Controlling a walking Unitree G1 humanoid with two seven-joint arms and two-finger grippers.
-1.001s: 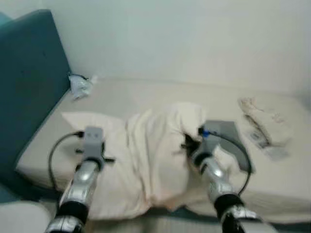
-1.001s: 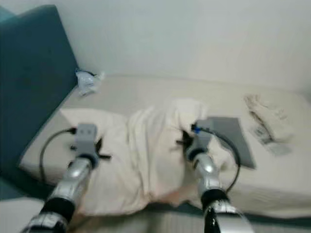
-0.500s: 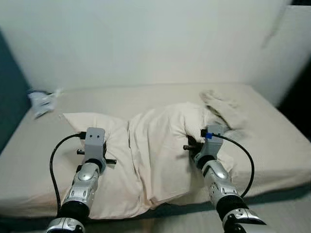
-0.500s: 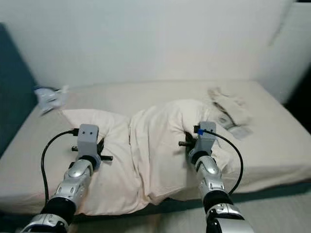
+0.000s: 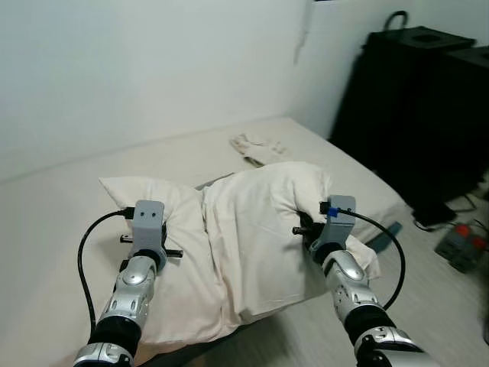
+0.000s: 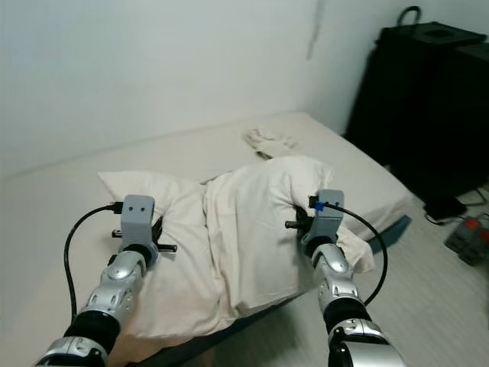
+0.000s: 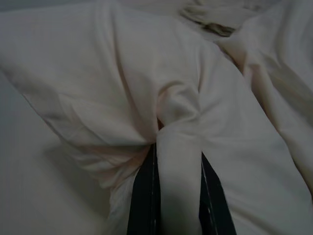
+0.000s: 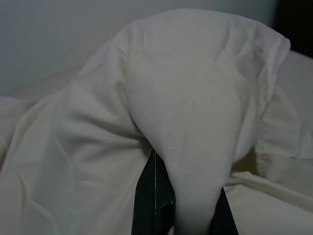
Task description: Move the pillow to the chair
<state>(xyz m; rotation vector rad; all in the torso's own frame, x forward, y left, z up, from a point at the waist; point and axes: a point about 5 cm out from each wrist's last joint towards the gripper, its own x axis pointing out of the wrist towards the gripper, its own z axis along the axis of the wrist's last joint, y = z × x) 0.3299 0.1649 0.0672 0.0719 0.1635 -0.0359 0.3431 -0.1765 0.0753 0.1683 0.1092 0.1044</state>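
Note:
A large cream pillow point(image 5: 244, 229) hangs crumpled between my two arms, over the front edge of the bed point(image 5: 53, 206). My left gripper point(image 7: 177, 152) is shut on a fold of the pillow's left part, and the cloth bulges between its black fingers point(image 7: 144, 196). On the pillow's right end, my right gripper point(image 8: 186, 166) is shut on a thick bunch of fabric that covers most of its fingers point(image 8: 146, 196). In the eye views the left wrist point(image 5: 149, 223) and right wrist point(image 5: 336, 214) press against the pillow's two sides.
A beige bed runs along a white wall point(image 5: 153, 69). A crumpled pale cloth point(image 5: 258, 145) lies at the bed's far end. A tall black cabinet point(image 5: 420, 107) stands at the right, with a red and grey object point(image 5: 462, 245) on the pale floor point(image 5: 428, 306) below it.
The whole view has swung to the right: the blue headboard is gone and the black cabinet and floor have come in. Both grippers still hold the pillow the same way.

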